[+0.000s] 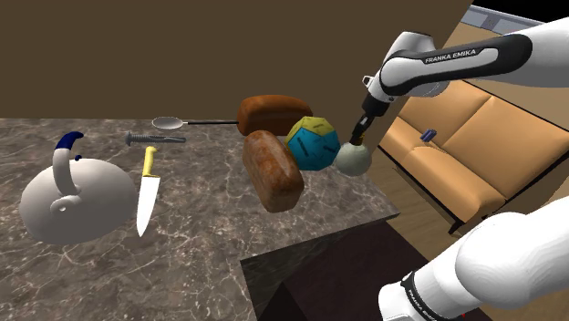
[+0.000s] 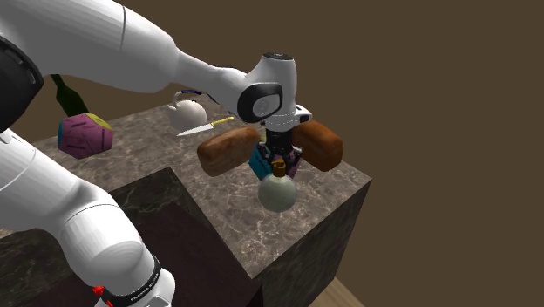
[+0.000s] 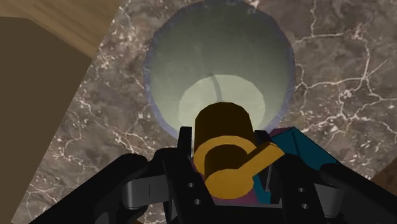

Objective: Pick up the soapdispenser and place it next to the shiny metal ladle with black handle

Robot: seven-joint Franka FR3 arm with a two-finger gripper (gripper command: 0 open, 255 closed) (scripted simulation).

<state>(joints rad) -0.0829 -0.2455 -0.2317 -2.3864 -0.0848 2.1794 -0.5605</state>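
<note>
The soap dispenser (image 1: 353,160) is a round pale grey-green flask with a brown neck and gold pump (image 3: 232,162). It stands upright by the counter's edge, at the shoulder view's right. My gripper (image 1: 358,137) comes down from above, and its black fingers (image 3: 183,147) clasp the neck just under the pump. I cannot tell whether the flask (image 2: 277,190) touches the counter. The shiny metal ladle (image 1: 170,121), with its thin black handle, lies at the counter's far side, well away from the gripper.
Two brown bread loaves (image 1: 272,170) (image 1: 274,111) and a blue-yellow faceted ball (image 1: 313,142) crowd beside the flask. A white kettle (image 1: 64,196), a yellow-handled knife (image 1: 147,191) and a grey tool (image 1: 155,139) lie towards the shoulder view's left. An orange sofa (image 1: 474,137) stands beyond the counter.
</note>
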